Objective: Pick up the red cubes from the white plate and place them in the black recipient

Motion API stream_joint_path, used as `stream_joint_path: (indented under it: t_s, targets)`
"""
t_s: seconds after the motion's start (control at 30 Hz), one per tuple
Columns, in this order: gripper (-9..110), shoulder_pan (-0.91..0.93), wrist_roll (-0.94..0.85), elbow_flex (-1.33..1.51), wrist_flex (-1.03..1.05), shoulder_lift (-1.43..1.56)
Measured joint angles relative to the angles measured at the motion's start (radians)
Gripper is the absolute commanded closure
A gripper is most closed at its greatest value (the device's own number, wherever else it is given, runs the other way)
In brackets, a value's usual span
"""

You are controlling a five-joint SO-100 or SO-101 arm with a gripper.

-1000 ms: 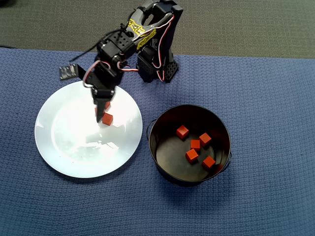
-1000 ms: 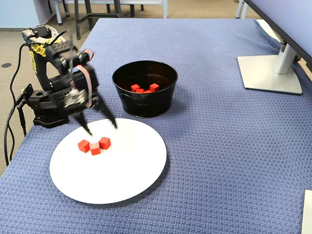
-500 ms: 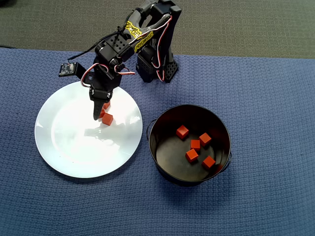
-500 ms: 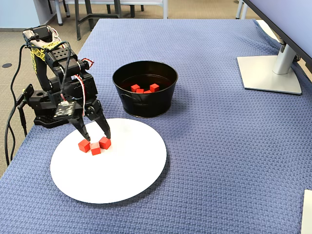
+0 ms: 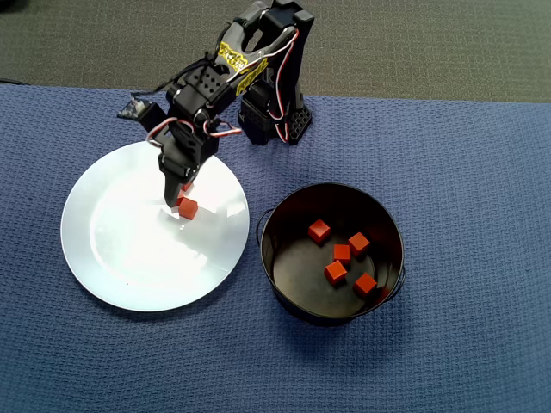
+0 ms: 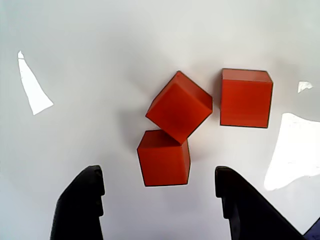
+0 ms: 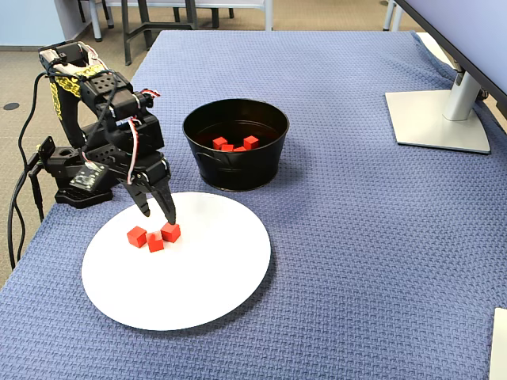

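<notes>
The black arm [image 7: 99, 127] is seen folded forward from its base at the far left edge of the counter [image 7: 333, 237] in the fixed view, with the wrist bent so that the tool [image 7: 158, 214] points steeply down over the near-arm side of the white plate [image 7: 198, 293]. In the overhead view the tool [image 5: 176, 196] is found above the upper right part of the plate [image 5: 112, 249], covering some of the cubes there.

The tool's jaws are held moderately apart and nothing is gripped between them. In the wrist view the two dark fingertips [image 6: 80, 210] are seen at the bottom edge, with the tool [image 6: 160, 200] set just short of the three red cubes on the plate [image 6: 180, 107]. The nearest cube [image 6: 164, 157] is placed between the fingertips' line and slightly ahead of them; a tilted cube [image 6: 179, 106] is touching it from beyond, and a third cube [image 6: 246, 97] is set just beside that one to the right in this view. Whether the fingertips touch the plate cannot be told.

The black recipient [image 5: 331, 310] is placed just beside the plate on the blue cloth, and five red cubes [image 5: 344, 254] are seen lying on its floor.
</notes>
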Motion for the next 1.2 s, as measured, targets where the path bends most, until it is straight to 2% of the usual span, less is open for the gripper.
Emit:
stream_joint_path:
  t_s: [0.23,0.4,1.03,1.2]
  targets:
    - [83,-0.014,0.015,-0.126,0.000,-0.178]
    - [87,-0.031,-0.006,-0.138,0.000,-0.210]
    - [87,-0.049,-0.107,-0.140,-0.048,-0.316]
    - [91,-0.049,-0.130,-0.143,-0.055,-0.334]
